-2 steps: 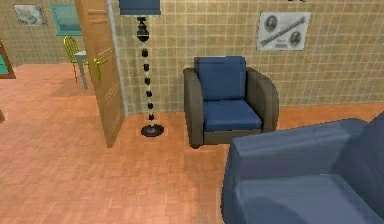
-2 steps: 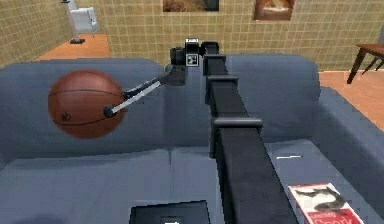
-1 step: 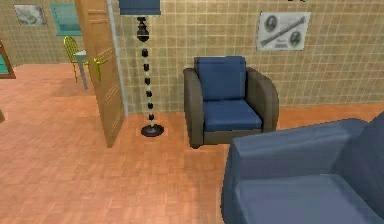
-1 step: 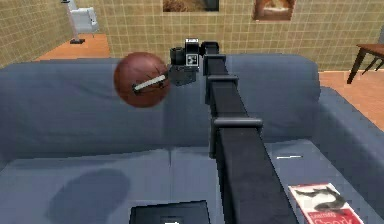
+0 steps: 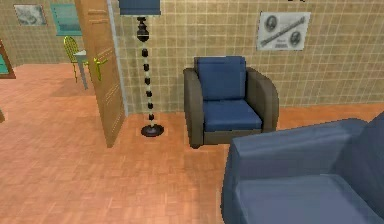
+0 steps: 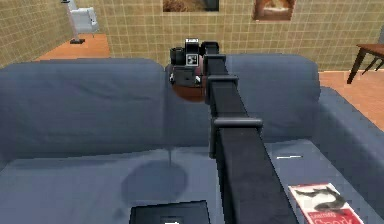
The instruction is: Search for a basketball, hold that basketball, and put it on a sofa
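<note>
A brown-orange ball, by its colour the basketball (image 6: pixel 186 88), hangs at the far end of my dark arm in the arm side view. My gripper (image 6: pixel 188 57) holds it, above the seat and in front of the back cushions of a wide blue sofa (image 6: pixel 90 110). The arm and the gripper's body cover most of the ball. A corner of the same kind of blue sofa (image 5: pixel 310 175) fills the forward view's lower right.
A magazine (image 6: pixel 325 203) and a dark flat thing (image 6: pixel 170 212) lie on the sofa seat. Ahead stand a blue armchair (image 5: pixel 228 100), a floor lamp (image 5: pixel 148 70) and an open wooden door (image 5: pixel 103 70). A dark wooden table (image 6: pixel 368 58) stands past the sofa's right end.
</note>
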